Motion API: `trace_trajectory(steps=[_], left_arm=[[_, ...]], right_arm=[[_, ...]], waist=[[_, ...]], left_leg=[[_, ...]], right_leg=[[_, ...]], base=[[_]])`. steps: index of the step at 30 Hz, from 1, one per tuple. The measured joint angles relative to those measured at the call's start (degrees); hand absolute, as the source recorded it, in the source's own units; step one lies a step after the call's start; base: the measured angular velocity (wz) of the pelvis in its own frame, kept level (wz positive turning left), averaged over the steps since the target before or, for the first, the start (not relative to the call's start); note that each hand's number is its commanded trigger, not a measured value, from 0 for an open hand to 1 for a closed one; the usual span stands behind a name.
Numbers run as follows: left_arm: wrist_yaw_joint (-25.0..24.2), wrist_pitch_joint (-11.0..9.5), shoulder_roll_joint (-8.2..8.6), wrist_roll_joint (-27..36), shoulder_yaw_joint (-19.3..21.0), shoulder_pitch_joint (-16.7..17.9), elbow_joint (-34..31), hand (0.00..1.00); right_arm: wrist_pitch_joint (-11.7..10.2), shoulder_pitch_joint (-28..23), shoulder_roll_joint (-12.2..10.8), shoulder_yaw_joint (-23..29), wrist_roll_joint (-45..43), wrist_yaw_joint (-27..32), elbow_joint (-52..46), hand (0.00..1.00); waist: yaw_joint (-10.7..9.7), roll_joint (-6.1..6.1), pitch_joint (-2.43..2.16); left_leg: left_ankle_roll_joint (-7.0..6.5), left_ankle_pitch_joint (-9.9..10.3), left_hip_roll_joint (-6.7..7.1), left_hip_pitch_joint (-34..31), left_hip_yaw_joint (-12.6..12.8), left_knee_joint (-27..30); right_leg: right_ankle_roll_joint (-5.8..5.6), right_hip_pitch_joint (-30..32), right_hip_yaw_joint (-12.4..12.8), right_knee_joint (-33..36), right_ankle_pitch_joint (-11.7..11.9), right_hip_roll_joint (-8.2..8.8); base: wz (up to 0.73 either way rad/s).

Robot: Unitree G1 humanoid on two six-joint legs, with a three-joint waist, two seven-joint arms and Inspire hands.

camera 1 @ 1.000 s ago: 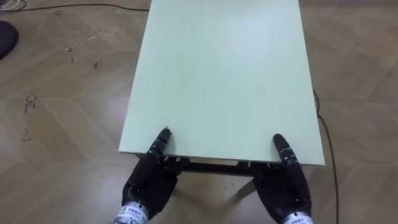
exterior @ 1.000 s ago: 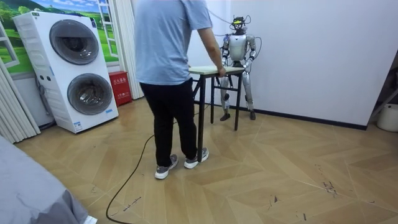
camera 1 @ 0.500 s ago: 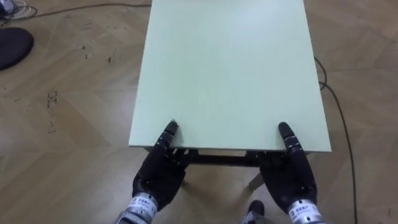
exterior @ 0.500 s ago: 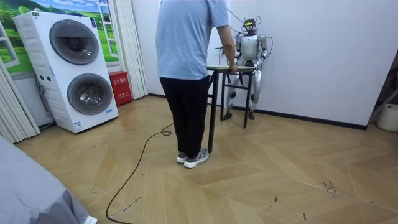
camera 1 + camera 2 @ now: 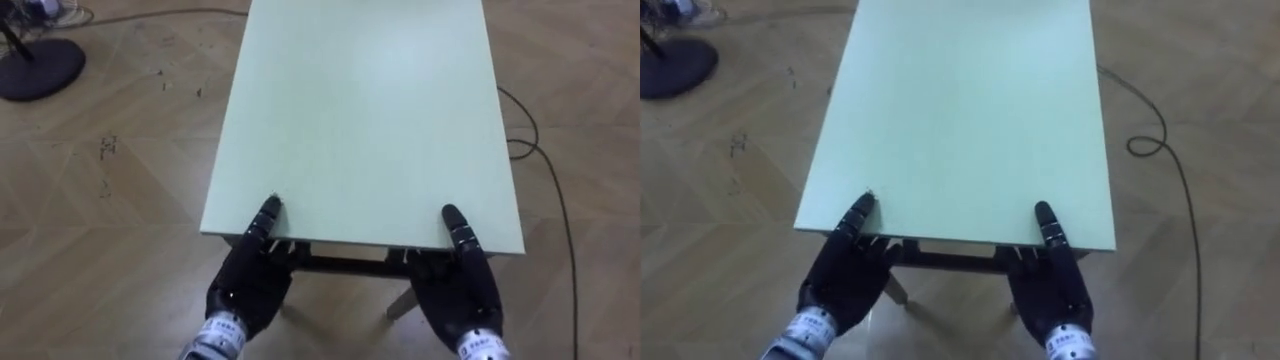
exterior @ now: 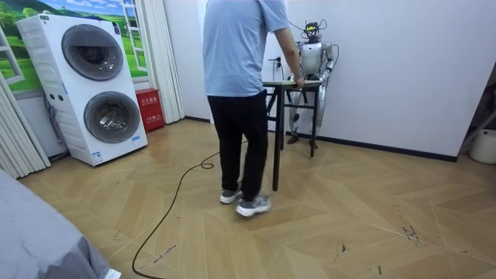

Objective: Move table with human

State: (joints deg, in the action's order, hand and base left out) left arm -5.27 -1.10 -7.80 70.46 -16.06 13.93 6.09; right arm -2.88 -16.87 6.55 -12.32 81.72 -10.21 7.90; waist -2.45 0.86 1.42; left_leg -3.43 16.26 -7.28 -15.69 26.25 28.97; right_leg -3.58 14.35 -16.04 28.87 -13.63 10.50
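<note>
Left robot hand (image 5: 245,288) and right robot hand (image 5: 466,292) pinch the 6 o'clock edge of the smooth, pale-green, rectangular table (image 5: 360,110), thumbs on top.

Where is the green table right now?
In the room view the table is by the white wall, between the person on the view's left and the robot; in the eye views the left hand and right hand are at its near edge.
</note>
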Motion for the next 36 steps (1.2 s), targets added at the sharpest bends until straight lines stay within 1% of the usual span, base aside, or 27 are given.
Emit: trace_trajectory(steps=[1, 3, 5, 7, 9, 12, 13, 15, 17, 18, 20, 21, 22, 23, 24, 25, 26, 27, 28, 29, 30, 31, 32, 33, 34, 35, 36], left_arm=[[0.00, 0.00, -0.02, -0.01, -0.01, 0.13, -0.04, 1.00], [0.04, 0.00, 0.21, -0.01, -0.01, 0.34, -0.04, 1.00], [0.04, 0.00, 0.25, -0.01, -0.02, 0.65, -0.11, 1.00], [0.04, 0.00, 0.34, 0.10, -0.01, 0.68, -0.11, 1.00], [0.04, -0.01, 0.53, 0.10, 0.10, 1.22, -0.11, 1.00], [0.04, -0.04, 0.60, 0.13, 0.04, 1.71, -0.12, 1.00], [0.04, -0.06, 0.65, 0.32, -0.01, 1.82, -0.12, 1.00], [0.03, -0.07, 0.54, 1.18, -0.13, 1.86, -0.23, 1.00], [0.03, -0.06, 0.39, 1.43, -0.23, 1.87, -0.26, 1.00], [0.03, -0.05, 0.42, 1.43, -0.34, 1.86, -0.27, 1.00], [0.03, -0.05, 0.44, 1.43, -0.33, 1.76, -0.27, 1.00], [0.04, -0.05, 0.53, 1.43, -0.34, 1.75, -0.26, 1.00], [0.04, -0.05, 0.58, 1.43, -0.36, 1.74, -0.27, 1.00], [0.04, -0.05, 0.63, 1.48, -0.36, 1.66, -0.32, 1.00], [0.04, -0.04, 0.62, 1.50, -0.32, 1.56, -0.56, 1.00], [0.03, 0.05, 0.67, 1.50, -0.31, 1.58, -0.87, 1.00], [0.03, 0.14, 0.65, 1.51, -0.31, 1.73, -0.92, 1.00], [0.02, 0.23, 0.56, 1.52, -0.26, 2.37, -1.33, 1.00], [0.02, 0.28, 0.55, 1.53, -0.26, 2.57, -1.42, 1.00], [0.02, 0.33, 0.62, 1.49, -0.26, 2.52, -1.42, 1.00], [0.02, 0.34, 0.70, 1.49, -0.24, 2.36, -1.42, 1.00], [0.05, 0.35, 0.83, 1.49, -0.18, 2.35, -1.42, 1.00], [0.12, 0.36, 0.89, 1.50, -0.19, 2.37, -1.42, 1.00], [0.15, 0.36, 0.88, 1.54, -0.30, 2.40, -1.42, 1.00], [0.16, 0.36, 0.87, 1.99, -0.55, 2.65, -1.42, 1.00], [0.16, 0.36, 0.94, 2.13, -0.64, 2.84, -1.42, 1.00], [0.15, 0.15, 1.12, 2.35, -0.88, 3.09, -1.42, 1.00]], right_arm=[[0.00, -0.09, -0.09, 0.02, 0.00, 0.03, 0.00, 1.00], [-0.23, -0.09, -0.22, 0.08, -0.06, 0.05, 0.00, 1.00], [-0.39, -0.09, -0.24, -0.04, -0.12, 0.09, 0.02, 1.00], [-1.18, -0.06, -0.24, -0.53, -0.14, 0.12, 0.01, 1.00], [-1.43, -0.10, -0.15, -0.89, -0.14, 0.18, 0.14, 1.00], [-2.53, -0.10, 0.09, -1.80, -0.09, 0.25, 0.59, 1.00], [-2.58, -0.09, 0.09, -1.84, -0.10, 0.29, 0.58, 1.00], [-2.90, 0.08, 0.08, -1.94, -0.26, 0.29, 0.58, 1.00], [-2.90, 0.23, 0.30, -1.94, -0.34, 0.31, 0.57, 1.00], [-2.90, 0.23, 0.40, -1.94, -0.27, 0.42, 0.56, 1.00], [-2.96, 0.28, 0.44, -1.92, -0.23, 0.69, 0.43, 1.00], [-3.12, 0.30, 0.50, -1.93, -0.30, 0.71, 0.43, 1.00], [-3.52, 0.35, 0.50, -2.03, -0.64, 0.72, 0.41, 1.00], [-3.63, 0.37, 0.53, -2.02, -0.69, 0.72, 0.27, 1.00], [-3.77, 0.42, 0.60, -2.02, -0.69, 0.71, -0.15, 1.00], [-3.81, 0.42, 0.89, -1.99, -0.69, 0.71, -0.52, 1.00], [-3.79, 0.45, 0.96, -2.01, -0.70, 0.72, -0.52, 1.00], [-3.78, 0.63, 0.92, -2.10, -1.23, 0.77, -0.52, 1.00], [-3.79, 0.62, 0.96, -2.16, -1.27, 0.77, -0.52, 1.00], [-3.80, 0.61, 0.96, -2.09, -1.27, 0.77, -0.52, 1.00], [-3.80, 0.81, 0.91, -1.91, -1.46, 0.77, -0.52, 1.00], [-3.76, 0.80, 0.80, -1.67, -1.94, 0.76, -0.52, 1.00], [-3.74, 0.80, 0.77, -1.58, -1.94, 0.77, -0.52, 1.00], [-3.61, 0.77, 0.84, -1.45, -1.93, 0.77, -0.51, 1.00], [-3.60, 0.83, 1.08, -1.44, -1.94, 0.77, -0.52, 1.00], [-3.60, 0.88, 1.16, -1.44, -1.94, 0.79, -0.52, 1.00], [-3.60, 0.93, 1.25, -1.46, -2.04, 0.93, -0.52, 1.00]], waist=[[-0.17, 0.02, -0.02], [0.10, 0.03, -0.02], [0.63, 0.02, -0.02], [1.48, 0.02, -0.02], [1.88, 0.05, 0.00], [3.05, 0.17, 0.07], [3.12, 0.69, 0.19], [3.14, 0.96, 0.16], [3.40, 1.26, 0.33], [3.26, 1.41, 0.39], [2.80, 1.45, 0.40], [2.65, 1.56, 0.42], [2.33, 1.81, 0.40], [2.00, 1.82, 0.40], [1.04, 1.83, 0.40], [0.60, 1.79, 0.43], [1.00, 1.78, 0.42], [1.44, 1.94, 0.47], [1.34, 2.02, 0.45], [0.97, 2.24, 0.45], [0.81, 2.57, 0.55], [-0.24, 2.61, 0.58], [-0.64, 2.64, 0.60], [-0.73, 2.42, 0.74], [-0.24, 2.43, 0.77], [-0.01, 2.48, 0.80], [0.40, 2.58, 0.86]], left_leg=[[0.01, -0.45, -0.02, 0.05, -0.59, -0.60], [-0.07, -0.60, 0.00, 0.02, -0.77, -0.87], [-0.08, -0.60, 0.08, 0.02, -0.83, -0.68], [-0.08, -0.61, 0.08, -0.04, -0.99, -0.66], [0.12, -0.73, 0.04, -0.16, -2.12, -0.66], [0.54, -1.04, -0.02, -0.15, -3.82, -0.60], [0.67, -1.18, -0.01, -0.46, -5.09, -0.25], [0.82, -1.75, 0.11, -1.11, -6.36, -0.18], [1.16, -2.43, 0.28, -1.31, -7.84, -0.42], [1.50, -3.09, 0.44, -1.56, -9.25, -0.47], [1.61, -4.47, 0.85, -1.97, -9.77, -1.45], [1.63, -5.75, 1.11, -2.22, -9.74, -2.53], [1.73, -7.40, 1.47, -2.47, -9.69, -4.06], [1.80, -8.59, 1.83, -2.61, -9.59, -5.24], [2.22, -10.86, 2.11, -2.72, -7.89, -7.94], [2.56, -11.09, 0.55, -2.77, -4.13, -6.97], [2.21, -9.84, -0.76, -2.53, -2.00, -4.23], [2.25, -7.24, -3.10, -1.52, 0.61, 0.66], [2.28, -6.37, -4.05, -0.78, 1.40, 1.91], [3.07, -5.33, -5.13, 0.32, 2.16, 1.94], [3.22, -5.19, -4.61, 0.55, 2.30, -0.56], [3.16, -5.24, -3.57, 1.51, 2.68, -3.60], [3.09, -5.28, -2.78, 2.07, 2.65, -5.11], [2.47, -5.72, -1.75, 2.94, 2.41, -6.97], [2.37, -5.81, -1.17, 3.23, 1.85, -7.37], [2.35, -5.81, -0.81, 3.43, 1.58, -7.49], [2.24, -5.86, -0.54, 3.74, 0.42, -7.71]], right_leg=[[-0.18, -0.87, -0.04, -1.73, 0.85, -0.66], [-0.17, -1.32, 0.00, -3.33, 1.39, -1.06], [-0.24, -1.28, 0.00, -3.40, 1.53, -1.03], [-0.24, -1.38, -0.12, -3.60, 1.53, -1.06], [-0.24, -2.53, -1.50, -4.60, 1.53, -1.27], [-0.19, -3.71, -2.94, -5.24, 1.50, -1.56], [-0.11, -4.28, -3.88, -5.24, 1.44, -1.64], [0.35, -4.56, -5.30, -5.06, 1.11, -1.59], [0.61, -5.66, -7.78, -5.30, 0.94, -1.56], [1.01, -6.53, -9.64, -5.31, 0.71, -1.61], [1.47, -7.31, -11.23, -5.64, -0.07, -1.57], [1.72, -8.01, -12.51, -6.45, -0.50, -1.59], [2.05, -8.57, -14.53, -7.08, -0.63, -1.55], [2.28, -8.79, -15.67, -7.42, -0.76, -1.39], [2.75, -9.09, -18.58, -8.49, -0.87, -0.45], [3.27, -9.35, -22.89, -9.20, -0.95, 0.35], [3.36, -9.72, -24.83, -9.37, -0.88, 0.66], [3.43, -11.06, -27.52, -9.97, -0.72, 0.54], [3.40, -11.57, -28.79, -10.01, -0.70, 0.49], [3.37, -12.08, -30.84, -9.32, -0.72, 0.42], [3.30, -12.09, -31.37, -8.24, -0.77, 0.42], [3.30, -12.08, -30.25, -7.40, -0.77, 0.57], [3.28, -12.08, -28.99, -6.96, -0.79, 0.62], [3.07, -11.96, -25.71, -6.26, -0.91, 0.78], [2.78, -11.28, -23.20, -4.38, -1.08, 1.11], [2.63, -10.86, -22.68, -2.62, -1.17, 1.69], [2.59, -8.35, -21.35, 4.01, -1.08, 3.76]], base=[[0.16], [0.01], [0.00], [0.03], [0.23], [0.26], [0.38], [0.44], [0.52], [0.72], [0.77], [0.83], [0.88], [1.02], [1.03], [0.81], [0.41], [0.23], [0.60], [0.83], [1.09], [0.93], [0.93], [0.61], [0.42], [0.23], [0.19]])
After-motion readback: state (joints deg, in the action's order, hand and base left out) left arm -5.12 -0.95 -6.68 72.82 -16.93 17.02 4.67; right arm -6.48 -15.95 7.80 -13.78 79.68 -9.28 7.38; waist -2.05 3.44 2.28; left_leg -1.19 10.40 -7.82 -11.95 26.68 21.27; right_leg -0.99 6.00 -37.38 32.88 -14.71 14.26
